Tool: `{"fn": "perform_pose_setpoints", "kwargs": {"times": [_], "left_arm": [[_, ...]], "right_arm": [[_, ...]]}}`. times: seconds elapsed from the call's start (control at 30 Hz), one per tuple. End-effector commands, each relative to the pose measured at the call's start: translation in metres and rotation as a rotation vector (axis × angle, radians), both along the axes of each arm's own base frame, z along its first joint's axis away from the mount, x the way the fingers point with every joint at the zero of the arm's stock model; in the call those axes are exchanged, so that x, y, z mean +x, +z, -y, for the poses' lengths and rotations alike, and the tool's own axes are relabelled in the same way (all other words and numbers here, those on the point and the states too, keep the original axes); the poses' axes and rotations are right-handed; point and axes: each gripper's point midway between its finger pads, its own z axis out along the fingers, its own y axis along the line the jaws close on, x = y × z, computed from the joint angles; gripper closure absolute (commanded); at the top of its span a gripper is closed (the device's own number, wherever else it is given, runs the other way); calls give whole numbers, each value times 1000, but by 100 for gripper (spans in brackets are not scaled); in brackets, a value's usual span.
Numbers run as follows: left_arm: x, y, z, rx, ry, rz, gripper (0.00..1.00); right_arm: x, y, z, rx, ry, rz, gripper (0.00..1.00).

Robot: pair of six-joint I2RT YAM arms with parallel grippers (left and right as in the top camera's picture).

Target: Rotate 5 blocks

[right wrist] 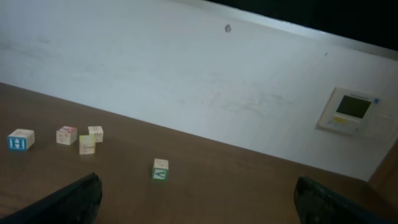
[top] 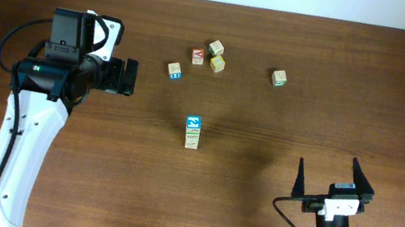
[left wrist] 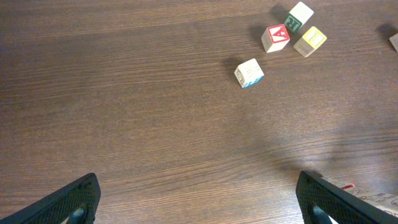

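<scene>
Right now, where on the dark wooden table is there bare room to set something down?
Bare wood lies between the left gripper and the two touching pale wooden cubes at centre, and from those across to the right gripper. Crowded: the far-centre cluster around the red-framed wooden cube.

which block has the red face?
The red-framed block, leftmost of the far trio in the overhead view; beside it sit the green-faced block and the yellow block.

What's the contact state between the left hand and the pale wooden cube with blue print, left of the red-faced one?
Apart. Left wrist view: left hand fingers at the bottom edge, bare brown wooden table up to the blue-printed pale wooden cube.
</scene>
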Motion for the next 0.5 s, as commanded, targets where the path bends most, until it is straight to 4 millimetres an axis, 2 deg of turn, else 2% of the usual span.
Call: {"fn": "perform_pose_setpoints", "kwargs": {"times": [0.0,0.1,0.2,0.47], "left_arm": [[2,12,0,10,-14,33,1],[2,12,0,10,-14,33,1],[2,12,0,10,-14,33,1],[2,12,0,10,-14,33,1]], "right_arm": [[0,-15,0,2,1,-23,2],[1,-28,1,-1,-4,-75,2],[0,-53,-1,8,8,-177,1],[0,-52,-1,10,7,-176,2]]}}
